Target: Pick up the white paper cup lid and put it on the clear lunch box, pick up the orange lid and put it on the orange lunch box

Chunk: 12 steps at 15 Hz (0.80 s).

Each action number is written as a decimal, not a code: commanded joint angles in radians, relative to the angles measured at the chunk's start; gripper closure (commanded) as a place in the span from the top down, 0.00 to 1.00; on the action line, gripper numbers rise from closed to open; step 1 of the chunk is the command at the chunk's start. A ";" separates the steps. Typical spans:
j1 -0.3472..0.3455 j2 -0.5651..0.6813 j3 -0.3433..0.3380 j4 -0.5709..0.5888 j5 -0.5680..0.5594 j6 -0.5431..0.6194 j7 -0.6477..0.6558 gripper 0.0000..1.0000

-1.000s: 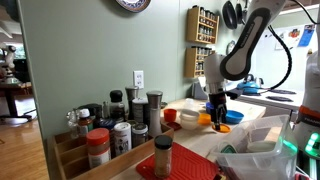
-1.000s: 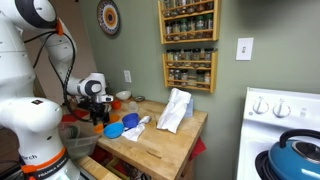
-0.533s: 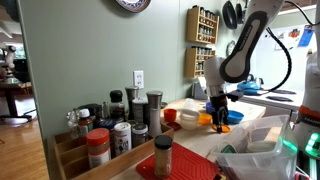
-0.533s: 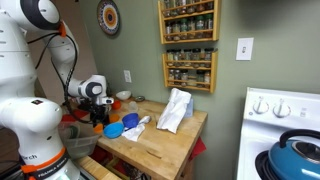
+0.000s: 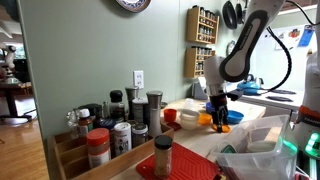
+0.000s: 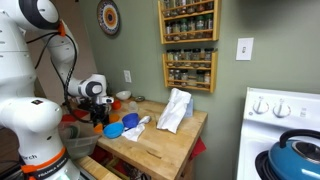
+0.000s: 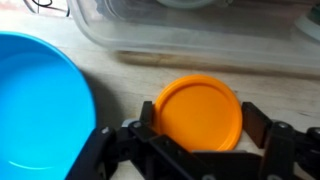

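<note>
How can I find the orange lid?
Find the wooden kitchen counter, then the robot's black end effector low over it. In the wrist view, the flat round orange plastic lid sits between its fingers, beside the big blue plastic bowl; it alone is flat and orange there.

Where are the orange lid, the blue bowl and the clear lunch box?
orange lid (image 7: 200,112): wrist view, middle of its top face.
blue bowl (image 7: 40,100): wrist view, bare inside wall.
clear lunch box (image 7: 200,45): wrist view, near side wall.
</note>
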 commanded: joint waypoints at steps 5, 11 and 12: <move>-0.007 -0.021 -0.014 0.002 -0.015 -0.045 -0.001 0.82; -0.014 -0.095 -0.024 -0.010 -0.024 -0.092 0.009 0.80; -0.015 -0.112 -0.024 -0.014 -0.022 -0.099 0.007 0.81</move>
